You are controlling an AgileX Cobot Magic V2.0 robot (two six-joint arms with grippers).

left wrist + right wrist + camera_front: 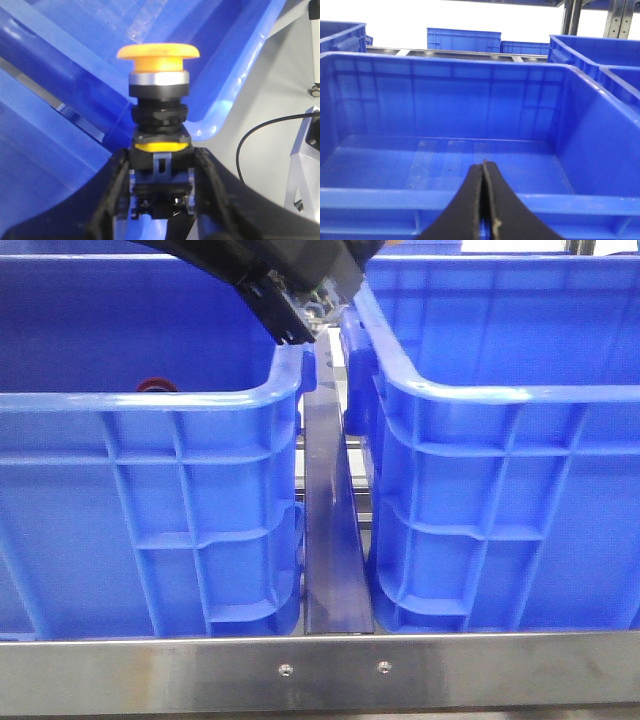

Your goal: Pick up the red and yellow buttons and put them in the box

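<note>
Two large blue bins stand side by side on the steel-edged table (330,670), the left bin (150,500) and the right bin (500,500), with a narrow metal rail (330,540) between them. Two buttons are visible. The yellow button (158,90) is clamped by its dark lower body between the fingers (112,195) of the left gripper (161,200); its long axis runs straight out from the jaws, domed cap farthest from the wrist, above the blue plastic near a bin corner. In the front view the left gripper (300,315) hangs over the gap between the two bins. A dark red button (157,386) peeks over the near rim inside the left bin. The right gripper (483,210) is pressed closed on nothing, facing an empty-looking blue bin (470,125).
</note>
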